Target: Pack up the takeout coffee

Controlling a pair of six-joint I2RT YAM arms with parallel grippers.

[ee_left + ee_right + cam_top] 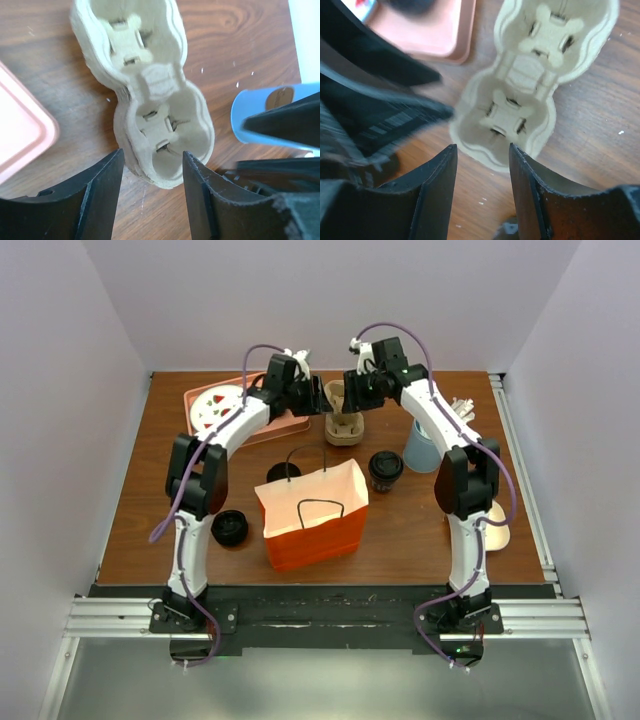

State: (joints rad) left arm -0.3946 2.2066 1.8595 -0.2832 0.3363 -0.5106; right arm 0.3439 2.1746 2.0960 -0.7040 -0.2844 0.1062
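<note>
This is a robotics lab test cell, not a café. Plain white panel walls [70,390] box in a brown wood-grain table [420,530], with bare aluminium framing rails [110,617] along its near edge. Two white-and-black robot arms [190,530] trailing purple cables [165,520] are bolted there. The goods look like staged props: an orange paper carrier bag [315,535], a beige moulded-pulp cup holder [345,425], a small dark paper takeout coffee cup with a black lid [386,468] and a pink plastic tray [200,395].

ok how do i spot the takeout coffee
Start at the orange paper bag standing mid-scene. The takeout coffee stands just off its right rear corner, beside the light blue cup. It is the dark cup with a black lid; the other dark round pieces lie on the bag's left.
</note>
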